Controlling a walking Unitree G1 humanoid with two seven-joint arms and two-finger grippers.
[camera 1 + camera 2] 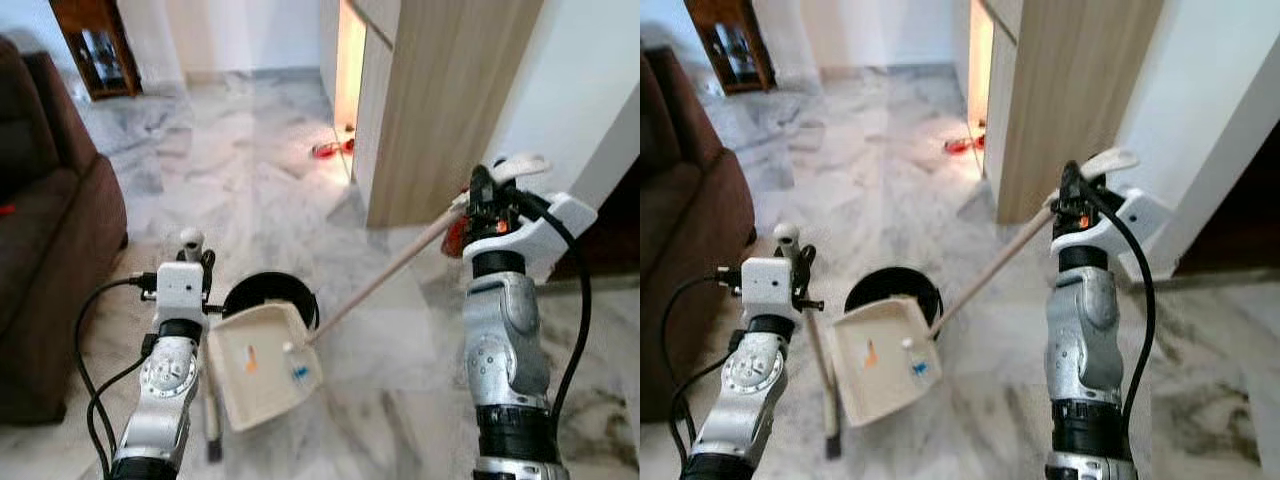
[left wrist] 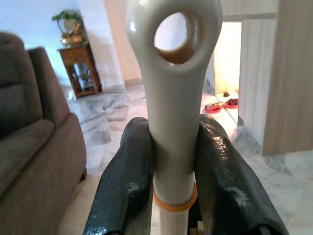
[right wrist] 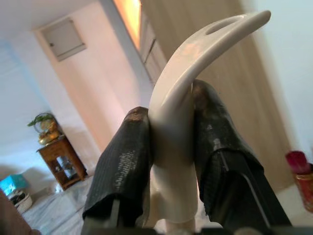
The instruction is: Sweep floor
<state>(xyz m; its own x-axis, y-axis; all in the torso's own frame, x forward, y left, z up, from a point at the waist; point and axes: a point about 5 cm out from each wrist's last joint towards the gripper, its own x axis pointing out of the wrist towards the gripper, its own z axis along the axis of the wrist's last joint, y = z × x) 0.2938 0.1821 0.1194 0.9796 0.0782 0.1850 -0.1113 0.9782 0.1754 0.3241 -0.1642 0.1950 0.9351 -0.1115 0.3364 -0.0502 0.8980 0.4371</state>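
- the left gripper is clamped on the top of the broom handle, its black fingers pressed against both sides just above an orange ring.
- the right gripper is closed tight on the curved pale grip of the dustpan handle; the long stick runs down from it toward 8 o'clock.
- the dustpan sits low at about 6 o'clock in the head views, tilted up, with its own long handle meeting its right edge.
- inside the pan lie small bits: an orange scrap and a blue and white piece.
- a round black bin stands on the marble floor just behind the pan, at its 12 o'clock, partly hidden by it.
- a brown sofa is at 9 o'clock, a wooden cabinet at 1 o'clock, and red things lie on the floor by the lit doorway at 12 o'clock.
- judgement: the sweeping-up seems done and the step in hand is emptying the pan.
- next move likely calls for lifting the pan over the bin's mouth and tipping it, with the broom kept clear so the bits don't spill.
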